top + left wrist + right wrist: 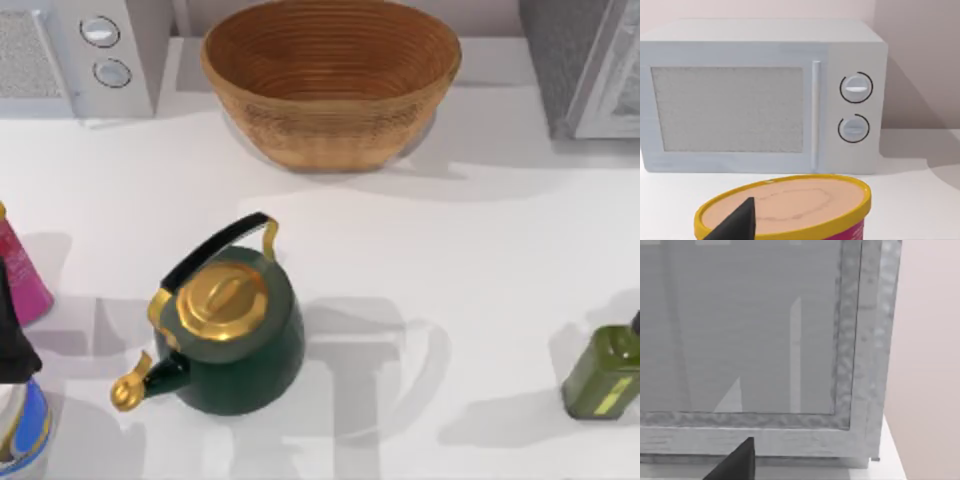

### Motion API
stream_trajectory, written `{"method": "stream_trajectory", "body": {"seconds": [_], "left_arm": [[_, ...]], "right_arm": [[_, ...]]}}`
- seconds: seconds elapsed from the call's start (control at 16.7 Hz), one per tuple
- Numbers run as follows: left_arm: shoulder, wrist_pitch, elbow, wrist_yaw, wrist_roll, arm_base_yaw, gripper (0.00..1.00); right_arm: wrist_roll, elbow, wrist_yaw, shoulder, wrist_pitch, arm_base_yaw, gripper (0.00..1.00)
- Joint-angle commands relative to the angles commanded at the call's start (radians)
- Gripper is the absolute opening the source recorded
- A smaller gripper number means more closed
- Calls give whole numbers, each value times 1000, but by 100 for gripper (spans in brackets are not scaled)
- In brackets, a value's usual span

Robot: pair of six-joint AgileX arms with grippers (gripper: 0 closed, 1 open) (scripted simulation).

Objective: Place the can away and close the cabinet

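Left gripper (740,222): over a yellow-rimmed pink tub (790,207), facing the microwave (760,95); open or shut cannot be told. Right gripper (737,460): close before the grey cabinet (860,340), looking at its framed glass front; open or shut cannot be told. Can: place cannot be told from these views. Judged from the task alone: likely light, stiff, smooth-walled and somewhat slippery; best taken across the middle of the body, upright, with a firm but not crushing squeeze. On the surface (480,260) in the top view: green kettle (235,335) with gold lid, left of centre; woven basket (330,80) at the back; olive bottle (605,370) at the right edge. Cabinet door state uncertain; stowing and closing both judged not yet done.
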Motion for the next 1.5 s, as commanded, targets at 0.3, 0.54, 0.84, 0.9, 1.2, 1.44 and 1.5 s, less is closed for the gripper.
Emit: {"method": "stream_trajectory", "body": {"seconds": [0.3,0.54,0.84,0.9,1.2,1.44,1.5], "left_arm": [[0,0,0,0,0,0,100],[0,0,0,0,0,0,100],[0,0,0,0,0,0,100],[0,0,0,0,0,0,100],[0,0,0,0,0,0,100],[0,0,0,0,0,0,100],[0,0,0,0,0,0,100]], "right_arm": [[3,307,-20,-18,-334,-21,100],[8,620,-24,-56,-718,-37,100],[9,996,-19,-129,-1184,-33,100],[9,1059,-17,-144,-1257,-29,100],[4,1262,-9,-201,-1471,-16,100],[3,1274,-8,-206,-1484,-14,100],[3,1275,-9,-204,-1481,-19,100]]}}
